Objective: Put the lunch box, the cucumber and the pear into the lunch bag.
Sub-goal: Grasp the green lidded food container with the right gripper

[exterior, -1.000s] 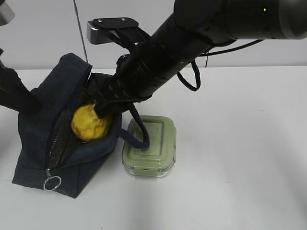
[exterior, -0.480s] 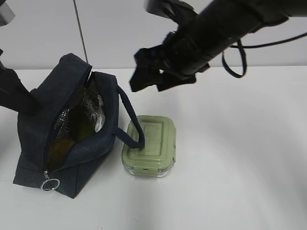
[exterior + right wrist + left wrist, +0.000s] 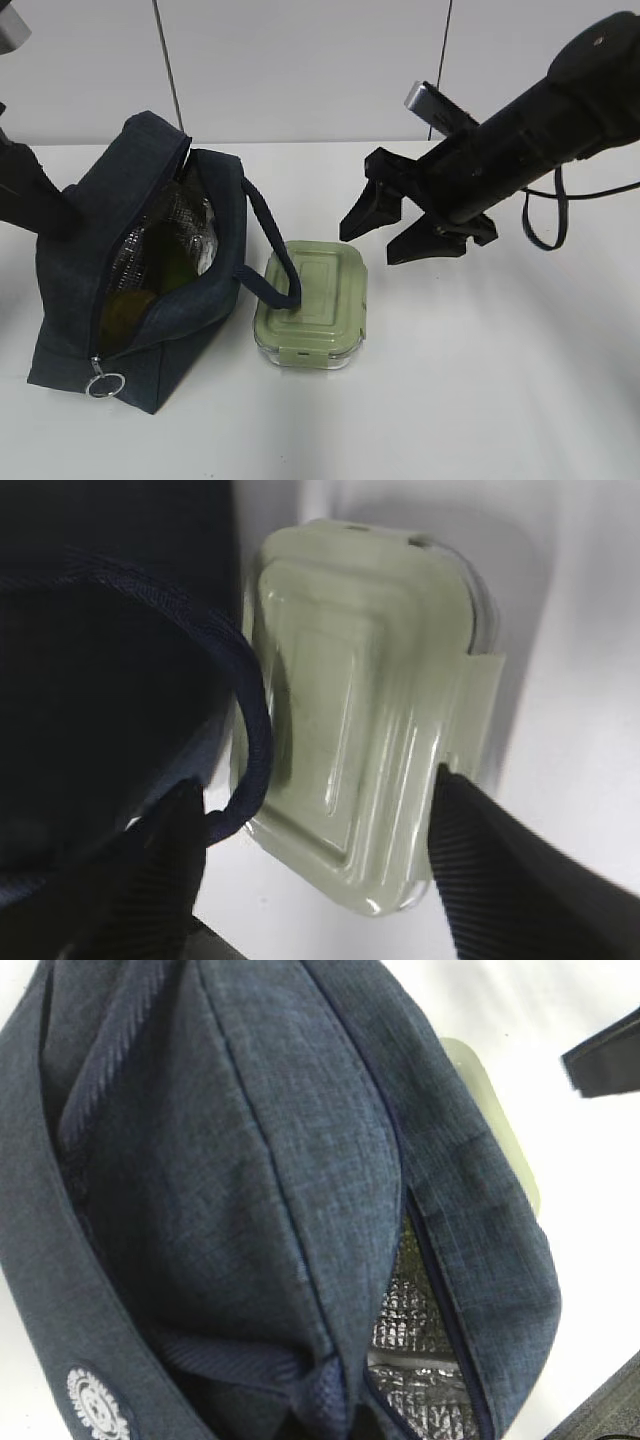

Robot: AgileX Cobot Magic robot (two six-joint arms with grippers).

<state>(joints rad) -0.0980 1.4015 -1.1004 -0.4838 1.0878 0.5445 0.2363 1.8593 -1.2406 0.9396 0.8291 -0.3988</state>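
Your right pincer (image 3: 388,228) hangs above the bench (image 3: 520,380) with its jaws spread wide and nothing between them, just up and to the right of the lunch box (image 3: 311,305). From the wrist camera the two fingers straddle the box's width, one over the bag side and one over the clip edge, so you are roughly lined up already.

The lunch box sits flat on the bench, pressed close against the lunch bag (image 3: 135,265), and the bag's loop handle (image 3: 272,255) drapes onto its lid. Expect it to be the heaviest and least forgiving item: stiff glass walls, smooth and likely slippery, breakable if dropped. Take it across the short sides low on the body, or under the lid's rim, not by the thin clip flaps, which may flex. Mind the handle; it could get pinched under a finger or drag along on the lift.

Your left pincer is only partly visible, at the left edge of the high view, though it appears to be clamped shut, probably on the bag's far fabric; you cannot confirm that hold. The bag stands open, foil lining showing, with something dark green and yellowish inside, likely the cucumber (image 3: 170,270) and pear (image 3: 128,310).
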